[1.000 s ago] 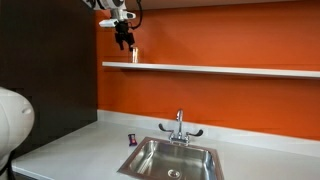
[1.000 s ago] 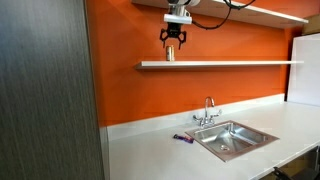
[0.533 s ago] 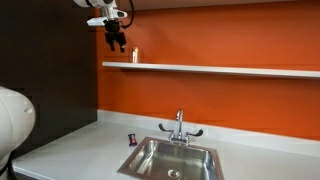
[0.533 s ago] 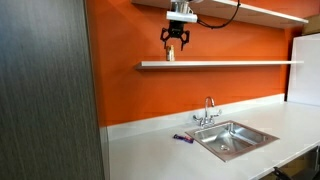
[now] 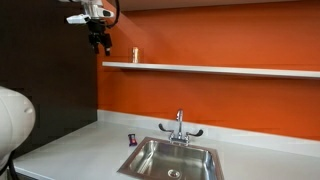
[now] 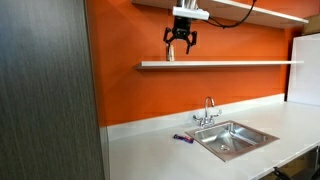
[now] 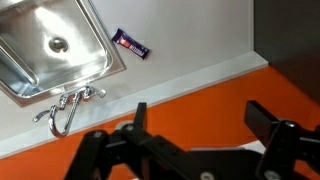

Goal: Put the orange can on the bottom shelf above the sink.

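Note:
The orange can [image 5: 135,55] stands upright on the bottom shelf [image 5: 215,70], a long white board on the orange wall, near its end. In an exterior view the can [image 6: 170,53] shows partly behind my gripper on the shelf [image 6: 230,64]. My gripper [image 5: 99,43] is open and empty, apart from the can and slightly higher; it also shows in an exterior view [image 6: 180,42] and in the wrist view [image 7: 200,122]. The sink [image 5: 172,160] with its chrome faucet [image 5: 180,125] lies below. The can is out of the wrist view.
A small dark red-purple wrapped object [image 5: 131,137] lies on the white counter [image 5: 80,150] beside the sink. It also shows in the wrist view [image 7: 131,43]. A dark cabinet panel [image 6: 45,90] stands at the counter's end. A second shelf [image 6: 270,13] runs higher up.
My gripper has drawn back from the can and away from the shelf, staying open. The can stays standing on the shelf.

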Available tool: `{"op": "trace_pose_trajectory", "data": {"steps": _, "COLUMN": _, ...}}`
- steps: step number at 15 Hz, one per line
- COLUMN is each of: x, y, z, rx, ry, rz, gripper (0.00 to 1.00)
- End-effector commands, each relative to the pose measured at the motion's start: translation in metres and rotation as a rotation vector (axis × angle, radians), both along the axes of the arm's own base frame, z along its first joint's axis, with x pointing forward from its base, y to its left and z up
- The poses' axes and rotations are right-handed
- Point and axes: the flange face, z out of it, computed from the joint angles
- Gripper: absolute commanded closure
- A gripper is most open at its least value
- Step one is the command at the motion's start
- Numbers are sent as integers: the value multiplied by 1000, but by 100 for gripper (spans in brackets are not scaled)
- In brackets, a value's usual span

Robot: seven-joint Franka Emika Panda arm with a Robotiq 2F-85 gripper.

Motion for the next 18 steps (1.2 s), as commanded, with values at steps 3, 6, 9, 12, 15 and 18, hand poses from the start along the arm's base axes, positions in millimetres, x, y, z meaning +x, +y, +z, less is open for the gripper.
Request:
{"op": "trace_pose_trajectory", "data": {"steps": 3, "x": -54, "y": -7, "z": -28, "rx": 4, "ry": 62, "rz": 102, "gripper": 0}}
{"op": "trace_pose_trajectory", "data": {"steps": 6, "x": -65, "y": -14, "z": -46, "rx": -13, "ry": 99, "rz": 171, "gripper": 0}}
{"op": "trace_pose_trajectory", "data": {"steps": 9, "x": -68, "y": -25, "z": -66, "rx": -24, "ry": 143, "rz": 246, "gripper": 0}}
{"op": "trace_pose_trajectory", "data": {"steps": 12, "x": -64, "y": -41, "z": -88, "rx": -17, "ry": 183, "rz": 258, "gripper": 0}}
{"op": "trace_pose_trajectory", "data": {"steps": 15, "x": -63, "y": -55, "z": -113, "rx": -9, "ry": 228, "rz": 250, "gripper": 0}}
{"op": "trace_pose_trajectory", "data": {"steps": 18, "x": -67, "y": -64, "z": -138, "rx": 18, "ry": 263, "rz": 241, "gripper": 0}}
